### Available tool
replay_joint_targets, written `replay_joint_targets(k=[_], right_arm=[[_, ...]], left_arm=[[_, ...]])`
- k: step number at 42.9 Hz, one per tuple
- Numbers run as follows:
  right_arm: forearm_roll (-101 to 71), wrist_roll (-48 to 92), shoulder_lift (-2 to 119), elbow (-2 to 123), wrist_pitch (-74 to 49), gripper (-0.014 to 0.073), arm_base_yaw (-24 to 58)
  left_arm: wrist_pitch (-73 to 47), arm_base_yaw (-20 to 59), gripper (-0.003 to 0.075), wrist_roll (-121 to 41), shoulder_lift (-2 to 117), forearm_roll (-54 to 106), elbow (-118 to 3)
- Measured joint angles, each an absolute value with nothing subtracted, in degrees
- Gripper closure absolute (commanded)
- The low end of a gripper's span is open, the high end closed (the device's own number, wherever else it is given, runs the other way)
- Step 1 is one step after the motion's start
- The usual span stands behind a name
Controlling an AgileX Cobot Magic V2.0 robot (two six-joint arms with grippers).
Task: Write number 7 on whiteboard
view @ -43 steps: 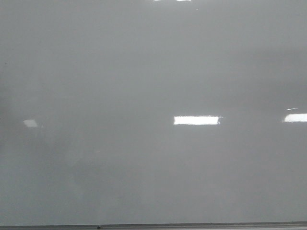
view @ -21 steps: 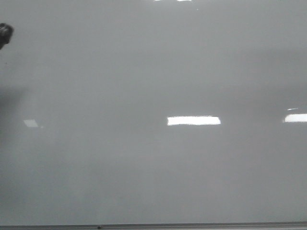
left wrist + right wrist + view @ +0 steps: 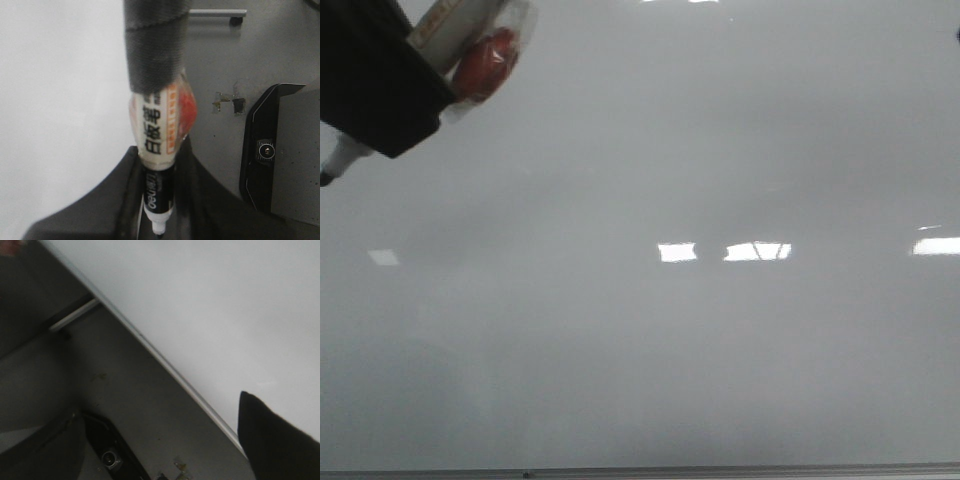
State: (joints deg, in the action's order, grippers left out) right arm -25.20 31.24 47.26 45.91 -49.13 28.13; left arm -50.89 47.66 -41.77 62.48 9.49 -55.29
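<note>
Overhead, glare patches streak the whiteboard (image 3: 670,340) — glossy, unmarked.

A robot test bench in a lab or workshop, by the look of it: a bare glossy whiteboard (image 3: 670,350) with a thin grey frame fills the front view, mirroring rectangular ceiling lights (image 3: 757,251). Beside it the wrist views show a scuffed grey floor (image 3: 125,400) with a metal bar and black equipment housings (image 3: 260,150)
</note>
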Motion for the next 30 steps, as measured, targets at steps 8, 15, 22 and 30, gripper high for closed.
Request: replay_joint_targets(k=[8, 15, 22, 30], right_arm=[[-31.46, 39.49, 55.84, 52.04, -49.09, -0.0039, 37.01], [-32.31, 40.84, 62.1, 57.62, -48.38, -0.0039, 42.37], [-32.45, 40.94, 67.16, 60.86, -48.25, -0.0039, 45.62], [-32.81, 40.94, 70.03, 62.15, -47.78, -0.0015, 46.8]], left_arm=[[-50.89, 51.82, 0.0639, -41.84, 62.48, 9.49, -55.29], [-50.89, 52.28, 0.0639, -41.84, 62.48, 9.49, -55.29], [-50.89, 52.28, 0.0639, -41.84, 62.48, 9.49, -55.29], [-50.89, 52.28, 0.0639, -41.84, 62.48, 9.49, -55.29]])
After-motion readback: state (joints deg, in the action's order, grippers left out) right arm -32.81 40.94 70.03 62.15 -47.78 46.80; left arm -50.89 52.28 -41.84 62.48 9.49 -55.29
